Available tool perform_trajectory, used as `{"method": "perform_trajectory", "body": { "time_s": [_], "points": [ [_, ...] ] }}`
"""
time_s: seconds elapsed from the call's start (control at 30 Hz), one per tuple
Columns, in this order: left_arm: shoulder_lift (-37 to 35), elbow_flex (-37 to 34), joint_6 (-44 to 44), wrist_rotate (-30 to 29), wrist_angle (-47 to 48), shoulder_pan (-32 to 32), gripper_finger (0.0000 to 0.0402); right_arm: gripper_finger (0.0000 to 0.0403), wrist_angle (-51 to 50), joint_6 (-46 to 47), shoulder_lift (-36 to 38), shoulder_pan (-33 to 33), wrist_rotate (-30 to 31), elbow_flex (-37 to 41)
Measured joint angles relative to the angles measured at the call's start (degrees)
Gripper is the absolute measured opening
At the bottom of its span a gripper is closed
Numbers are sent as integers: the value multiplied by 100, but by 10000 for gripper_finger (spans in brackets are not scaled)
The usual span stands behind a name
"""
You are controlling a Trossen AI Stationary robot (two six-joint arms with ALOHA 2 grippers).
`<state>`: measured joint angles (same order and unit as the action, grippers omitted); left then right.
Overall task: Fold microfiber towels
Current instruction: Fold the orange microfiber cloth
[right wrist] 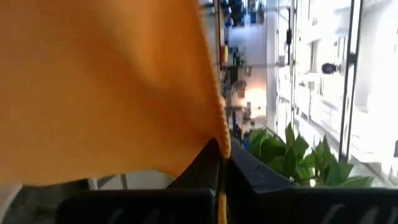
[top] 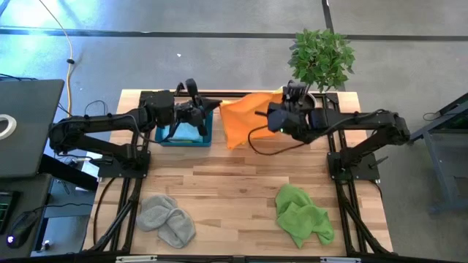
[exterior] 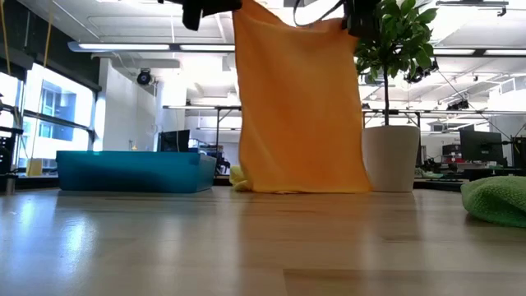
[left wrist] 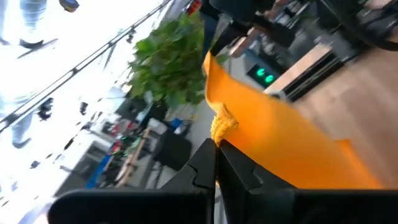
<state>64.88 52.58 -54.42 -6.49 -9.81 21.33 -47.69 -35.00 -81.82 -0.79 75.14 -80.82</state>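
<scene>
Both robot arms hold the orange towel [exterior: 300,107] up high over the back of the table [top: 241,197], so it hangs down flat with its bottom edge just at the wood. The left gripper [left wrist: 216,149] is pinched tight on one top corner and the right gripper [right wrist: 221,155] is pinched tight on the other. This towel is not folded yet, and the grey towel [top: 167,218] and green towel [top: 303,215] lie bunched near the front, so I think lots of folding is left.

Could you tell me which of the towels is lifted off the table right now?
The orange towel: it hangs between both grippers, while the grey towel and green towel lie crumpled on the table.
</scene>
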Motion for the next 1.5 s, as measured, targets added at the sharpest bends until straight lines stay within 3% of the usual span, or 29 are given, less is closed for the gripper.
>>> {"method": "perform_trajectory", "body": {
  "time_s": [0.2,0.37,0.5,0.6,0.67,0.73,0.8,0.87,1.2,1.37,1.5],
  "points": [
    [4,0,-320,-26,-488,572,0,0,756,-868,0,-524,287,4],
    [-107,2,-155,-21,-1216,699,0,0,1824,-1656,0,-551,545,7],
    [-406,9,491,180,-61,364,0,0,1883,-1519,0,-164,792,7],
    [-577,8,1420,491,1536,-45,0,0,977,-207,4,336,601,7],
    [-580,4,2102,860,2552,-354,0,0,-44,1235,4,686,-262,9],
    [-528,-9,2770,1328,3315,-668,0,0,-914,3024,-34,992,-1620,11],
    [-408,-97,3362,1724,3545,-1046,0,0,-1500,4515,-197,1232,-2596,11],
    [-270,-311,3868,1809,3437,-1476,0,0,-1822,5312,-458,1536,-3050,13],
    [711,-1056,5440,1760,1832,-3127,0,0,-1834,6440,-1767,2300,-6130,15],
    [1255,-1051,6150,1831,1488,-3481,0,0,-1419,6566,-1875,2460,-7140,13],
    [1556,-1010,6183,2226,1424,-3521,0,0,-1068,6475,-1875,2502,-7673,14]
  ]
}}
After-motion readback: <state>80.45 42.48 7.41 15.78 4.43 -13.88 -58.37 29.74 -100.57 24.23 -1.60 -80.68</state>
